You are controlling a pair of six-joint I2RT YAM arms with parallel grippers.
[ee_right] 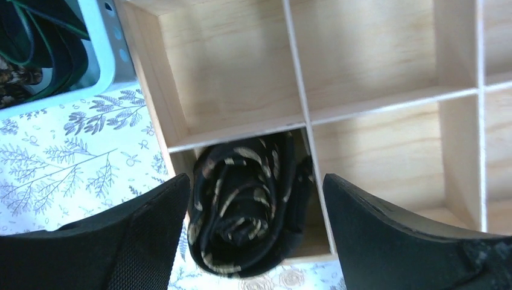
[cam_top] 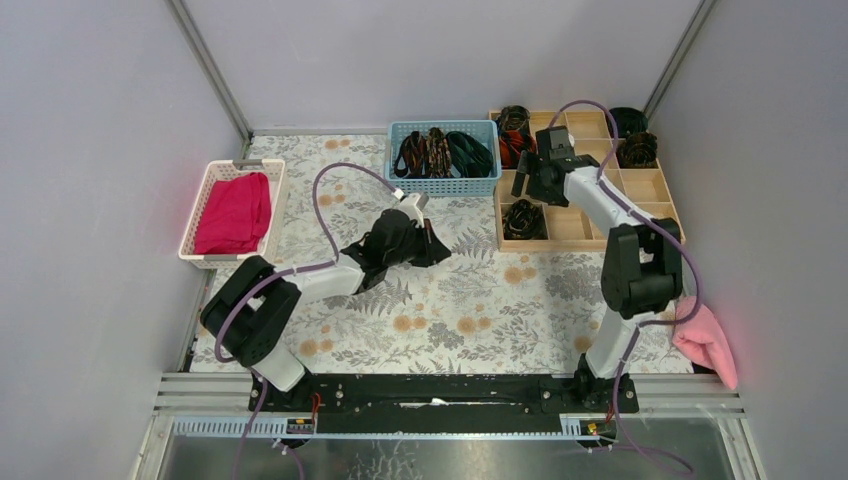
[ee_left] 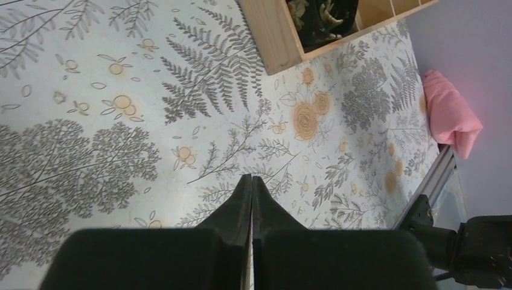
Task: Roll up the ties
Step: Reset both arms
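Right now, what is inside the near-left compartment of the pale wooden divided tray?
One coiled black necktie with gold-brown flecks lies there. It hides the tray floor beneath, so anything under it cannot be seen.

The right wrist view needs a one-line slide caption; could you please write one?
Open right gripper above a coiled black-and-gold tie resting in a corner compartment of the wooden tray.

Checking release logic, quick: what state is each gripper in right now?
Left gripper: closed, empty.
Right gripper: open, holding nothing; tie lies in the box below it.
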